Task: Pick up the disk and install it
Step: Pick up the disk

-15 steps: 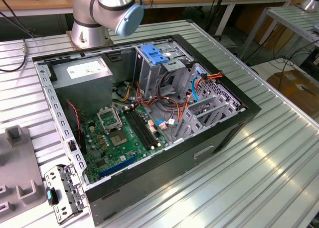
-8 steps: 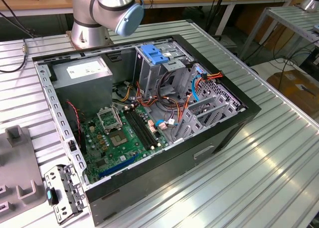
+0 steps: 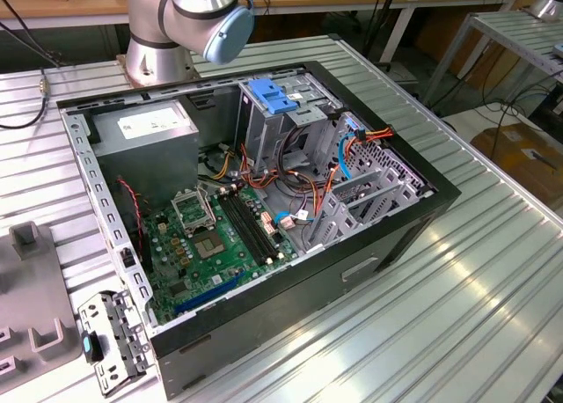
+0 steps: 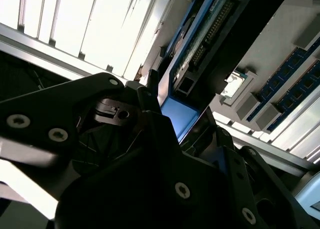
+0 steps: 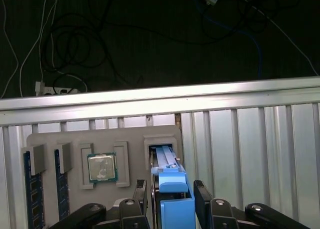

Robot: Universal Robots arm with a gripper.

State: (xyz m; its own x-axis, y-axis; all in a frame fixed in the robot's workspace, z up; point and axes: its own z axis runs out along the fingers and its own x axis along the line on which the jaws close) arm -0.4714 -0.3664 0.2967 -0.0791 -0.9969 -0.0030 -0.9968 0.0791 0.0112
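Black metal gripper (image 5: 170, 186) straddles the disk (image 5: 166, 161), a slim drive framed in glossy blue plastic, standing on edge at a slot of a matte grey tray (image 5: 50, 141). It does not grip yet. Beyond lies the ribbed aluminium table (image 5: 250, 139). The open computer case (image 3: 264, 328) holds no disk yet; installing remains.

We saw a ribbed metal table (image 3: 457, 280) that shone with bright reflections. Beyond its far side stood a bench with a wooden top (image 3: 62, 3). Near the table, at the exterior view's right, stood a second ribbed table (image 3: 519, 33), and brown cardboard (image 3: 523, 148) lay lower down between the two. In the first wrist view, past the table's edge, the floor (image 5: 150, 19) was dark, with loose cables (image 5: 75, 44) on it.
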